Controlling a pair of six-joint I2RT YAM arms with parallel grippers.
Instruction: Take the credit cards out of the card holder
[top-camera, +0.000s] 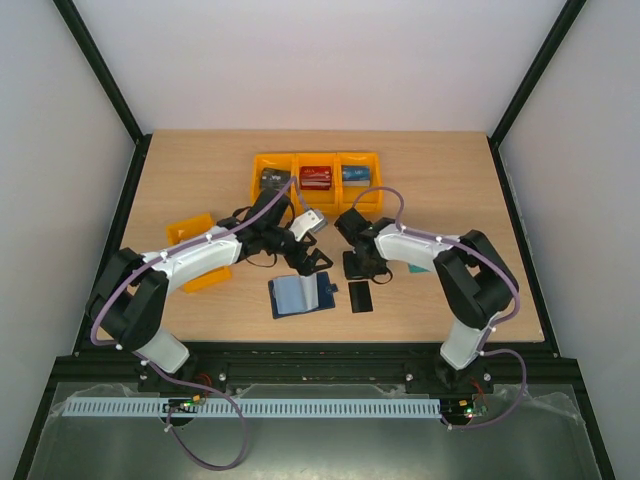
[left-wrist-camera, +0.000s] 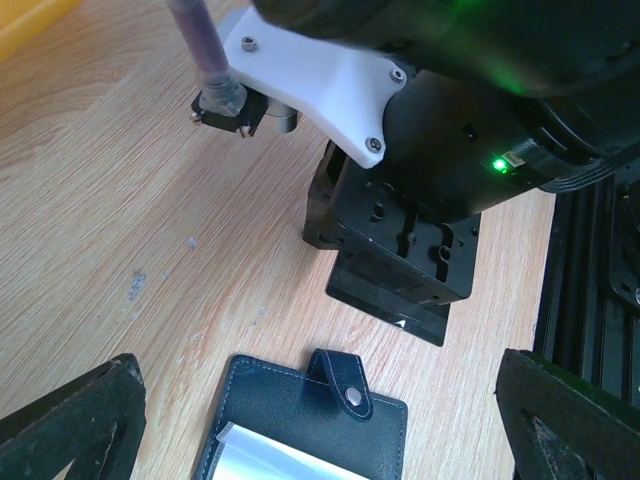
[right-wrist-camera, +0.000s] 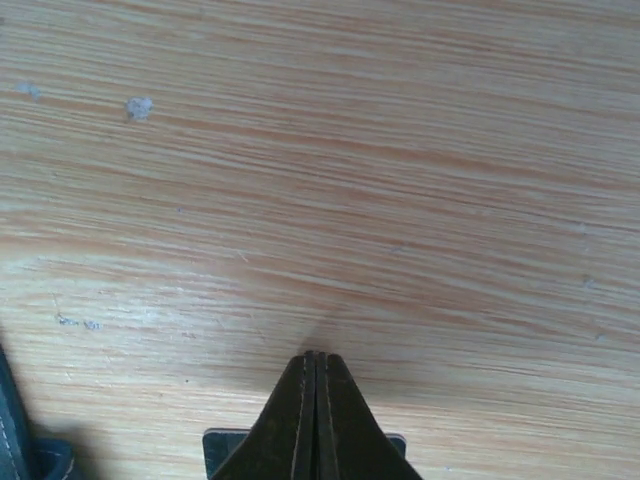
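Observation:
The navy card holder (top-camera: 300, 296) lies open on the table, its pale sleeves up. In the left wrist view (left-wrist-camera: 300, 425) its snap tab (left-wrist-camera: 345, 382) shows. A black card (top-camera: 361, 298) lies flat just right of it, also seen in the left wrist view (left-wrist-camera: 395, 305) and the right wrist view (right-wrist-camera: 215, 445). My left gripper (top-camera: 308, 262) is open above the holder's top edge, its fingers (left-wrist-camera: 70, 420) wide apart. My right gripper (top-camera: 358, 272) points straight down with its jaws shut (right-wrist-camera: 315, 358), tips at the table by the black card's far end. No white card shows; a teal card shows partly under my right arm.
A three-part orange bin (top-camera: 318, 160) with small items stands at the back centre. Another orange bin (top-camera: 195, 228) lies at the left under my left arm. The two grippers are close together. The table's front edge runs just below the holder.

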